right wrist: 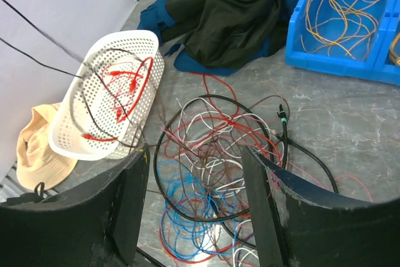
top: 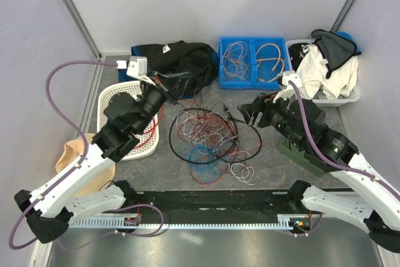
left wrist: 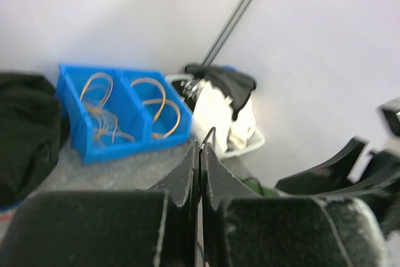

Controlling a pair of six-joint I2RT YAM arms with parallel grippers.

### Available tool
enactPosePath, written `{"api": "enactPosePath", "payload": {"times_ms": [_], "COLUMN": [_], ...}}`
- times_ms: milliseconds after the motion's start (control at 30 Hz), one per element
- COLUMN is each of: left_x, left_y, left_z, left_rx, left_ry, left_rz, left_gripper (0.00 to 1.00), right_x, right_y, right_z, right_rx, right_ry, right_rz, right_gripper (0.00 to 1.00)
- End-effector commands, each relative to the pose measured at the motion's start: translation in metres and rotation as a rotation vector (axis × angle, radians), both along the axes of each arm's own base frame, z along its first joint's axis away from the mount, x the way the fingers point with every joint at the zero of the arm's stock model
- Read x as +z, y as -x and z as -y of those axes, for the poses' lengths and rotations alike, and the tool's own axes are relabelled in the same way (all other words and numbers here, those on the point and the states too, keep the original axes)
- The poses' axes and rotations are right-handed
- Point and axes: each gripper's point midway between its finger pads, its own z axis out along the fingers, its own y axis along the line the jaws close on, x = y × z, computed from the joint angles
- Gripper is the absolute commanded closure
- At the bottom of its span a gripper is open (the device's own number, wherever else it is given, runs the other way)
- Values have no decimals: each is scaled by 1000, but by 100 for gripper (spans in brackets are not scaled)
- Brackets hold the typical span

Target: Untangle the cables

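Top external view showed the cables [top: 209,139] heaped in a loose tangle at the middle of the frame, red, white, blue and black loops crossing one another on the worktop [top: 156,170]. A few strands trailed from the heap toward the upper left, where the left arm [top: 94,154] reached. In the left wrist view the left jaws were pressed together, with a dark wire [left wrist: 208,134] looping out from between the tips. It appeared pinched there, probably so that one strand could be drawn free of the rest.

The right arm [top: 312,132] came in from the right of the frame. In the right wrist view the right jaws stood spread with nothing between them, poised above the heap [right wrist: 212,173], likely ready to pin it down or take a second strand.

Left of the tangle a white basket [top: 119,95] stood upright with red wires [right wrist: 125,82] in it. At the upper middle a blue bin [top: 253,82] held more coiled wires, so both seemed to serve for strands already separated. A black garment [top: 181,60] lay beside the bin, and a beige hat [top: 72,154] lay at the far left.
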Motion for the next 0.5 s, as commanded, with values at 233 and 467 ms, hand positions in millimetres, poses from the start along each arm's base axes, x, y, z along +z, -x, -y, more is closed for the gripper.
{"api": "enactPosePath", "payload": {"times_ms": [233, 467], "left_x": [71, 109], "left_y": [6, 15], "left_z": [22, 42], "left_rx": [-109, -218], "left_ry": [-100, -136], "left_rz": [92, 150], "left_gripper": [98, 98], "right_x": [27, 58], "right_y": [-6, -9], "right_z": [-48, -60], "right_rx": [176, 209], "right_ry": [-117, -196], "right_rz": [148, 252], "right_gripper": [35, 35]}}
